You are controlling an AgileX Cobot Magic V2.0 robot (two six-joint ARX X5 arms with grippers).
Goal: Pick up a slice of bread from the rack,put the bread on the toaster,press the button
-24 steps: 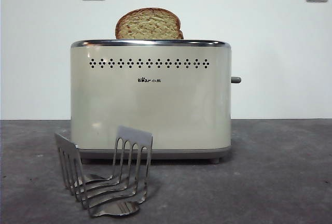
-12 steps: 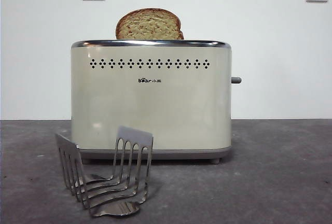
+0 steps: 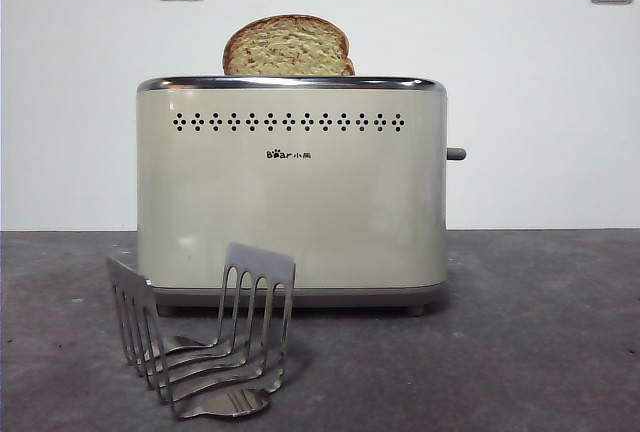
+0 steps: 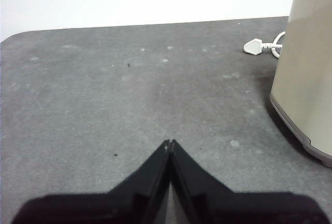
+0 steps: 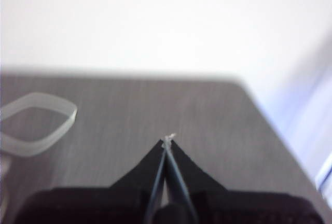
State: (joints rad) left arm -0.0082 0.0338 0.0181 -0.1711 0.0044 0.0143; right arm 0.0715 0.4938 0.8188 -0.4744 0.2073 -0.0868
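grey table [image 3: 540, 352], white plug [image 4: 254, 46] beside toaster [image 4: 306, 79]

Front view low, level, near toaster [image 3: 290, 192] — left wrist shares it

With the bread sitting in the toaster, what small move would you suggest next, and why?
Probably bring one gripper toward the lever on the toaster. The slice of bread already stands in the top slot, the rack holds nothing, and both the left gripper and right gripper are shut and away.
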